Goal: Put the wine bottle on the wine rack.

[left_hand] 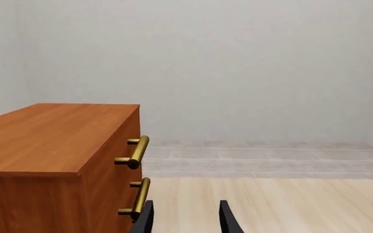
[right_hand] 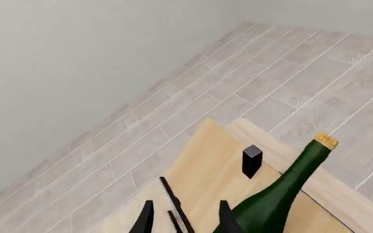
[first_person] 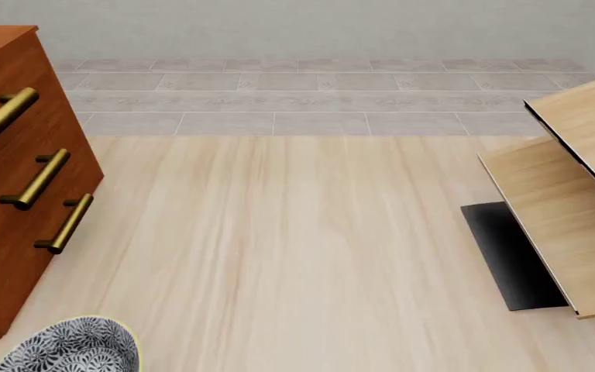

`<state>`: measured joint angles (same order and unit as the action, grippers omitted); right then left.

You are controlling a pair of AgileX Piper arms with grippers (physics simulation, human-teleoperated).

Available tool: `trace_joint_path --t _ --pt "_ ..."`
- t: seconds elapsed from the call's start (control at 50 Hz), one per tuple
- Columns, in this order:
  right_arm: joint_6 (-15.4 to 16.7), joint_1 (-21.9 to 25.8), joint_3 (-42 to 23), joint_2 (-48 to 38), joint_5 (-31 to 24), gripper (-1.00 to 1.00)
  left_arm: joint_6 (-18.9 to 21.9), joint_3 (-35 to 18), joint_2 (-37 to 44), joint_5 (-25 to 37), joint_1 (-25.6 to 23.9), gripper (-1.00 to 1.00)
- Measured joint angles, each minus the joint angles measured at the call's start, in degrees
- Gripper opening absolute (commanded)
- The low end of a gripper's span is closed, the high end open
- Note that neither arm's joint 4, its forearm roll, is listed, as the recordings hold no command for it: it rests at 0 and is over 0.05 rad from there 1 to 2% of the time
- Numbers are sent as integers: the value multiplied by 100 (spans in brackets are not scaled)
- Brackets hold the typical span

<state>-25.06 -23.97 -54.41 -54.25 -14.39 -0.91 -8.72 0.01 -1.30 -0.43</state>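
Tools both apart: left tool (left_hand: 185, 218), right tool (right_hand: 185, 218); one wine bottle (right_hand: 274, 194), three brass handles (first_person: 3, 118).

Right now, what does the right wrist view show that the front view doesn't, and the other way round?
Only the right wrist view shows the wine bottle's neck and tan cork, lying tilted on the rack, plus the right gripper's fingers, parted. Only the front view shows the drawer cabinet, a patterned bowl and the rack's black base. Both show the wine rack's pale panels and the tiled floor.
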Motion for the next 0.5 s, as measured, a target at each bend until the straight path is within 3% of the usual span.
trace_joint_path --t 0.5 --pt "1029 1135 412 820 124 100 58 -25 0 1 18 100"
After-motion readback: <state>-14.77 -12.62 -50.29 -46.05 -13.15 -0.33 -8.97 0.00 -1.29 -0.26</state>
